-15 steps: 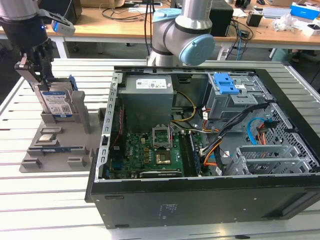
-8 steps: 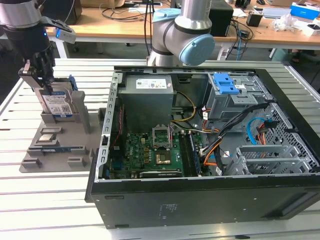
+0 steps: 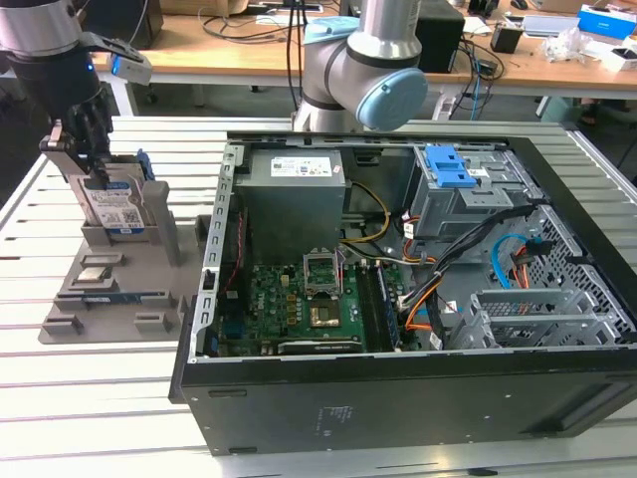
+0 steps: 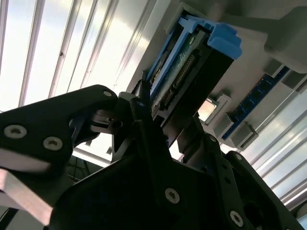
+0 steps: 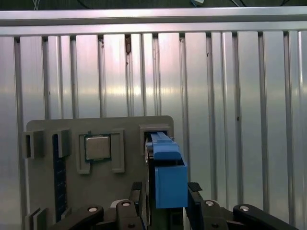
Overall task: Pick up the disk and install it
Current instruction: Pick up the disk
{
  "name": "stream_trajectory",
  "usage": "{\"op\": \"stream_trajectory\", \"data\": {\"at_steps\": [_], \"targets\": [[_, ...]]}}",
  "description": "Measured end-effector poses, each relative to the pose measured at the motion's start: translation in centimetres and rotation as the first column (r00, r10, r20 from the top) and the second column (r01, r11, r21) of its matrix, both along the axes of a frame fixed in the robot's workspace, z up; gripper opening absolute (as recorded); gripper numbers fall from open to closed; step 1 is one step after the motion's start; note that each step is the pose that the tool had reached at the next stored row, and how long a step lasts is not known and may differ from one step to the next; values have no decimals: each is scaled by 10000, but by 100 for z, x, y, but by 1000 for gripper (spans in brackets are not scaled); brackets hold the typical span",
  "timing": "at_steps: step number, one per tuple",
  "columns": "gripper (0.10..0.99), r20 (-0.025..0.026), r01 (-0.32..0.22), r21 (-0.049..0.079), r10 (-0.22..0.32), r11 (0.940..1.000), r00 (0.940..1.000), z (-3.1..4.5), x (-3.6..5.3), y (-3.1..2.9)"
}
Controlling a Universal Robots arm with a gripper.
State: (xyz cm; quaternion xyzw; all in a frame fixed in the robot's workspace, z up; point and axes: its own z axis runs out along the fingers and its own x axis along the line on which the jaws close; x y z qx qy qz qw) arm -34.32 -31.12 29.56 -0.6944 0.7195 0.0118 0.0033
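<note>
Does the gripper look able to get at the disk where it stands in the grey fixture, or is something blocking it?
Probably yes. The gripper sits right at the top edge of the disk, which stands upright in its slot on the grey fixture. Nothing lies between them.

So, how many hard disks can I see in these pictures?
1. The disk stands upright in the grey holder at the exterior view's left, with the gripper at its top. The drive cage may hide others.
</note>
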Motion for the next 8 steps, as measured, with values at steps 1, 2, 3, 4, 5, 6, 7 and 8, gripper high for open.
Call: {"op": "stream_trajectory", "data": {"at_steps": [1, 2, 3, 4, 5, 6, 7, 8], "targets": [[482, 0, 0, -9, 0, 10000, 10000, -3, -1, 0], [482, 0, 0, -10, 0, 10000, 10000, -14, -1, 0], [482, 0, 1, -19, -1, 10000, 10000, -37, -1, 0], [482, -2, 0, -28, 0, 10000, 10000, -45, -1, 0], [482, -1, 0, -29, 0, 10000, 10000, -46, -1, 0], [482, 0, 0, -30, 0, 10000, 10000, -46, -1, 0], [365, -1, 1, -30, -1, 10000, 10000, -46, -1, 0], [365, -1, 0, -30, 0, 10000, 10000, -46, -1, 0]]}}
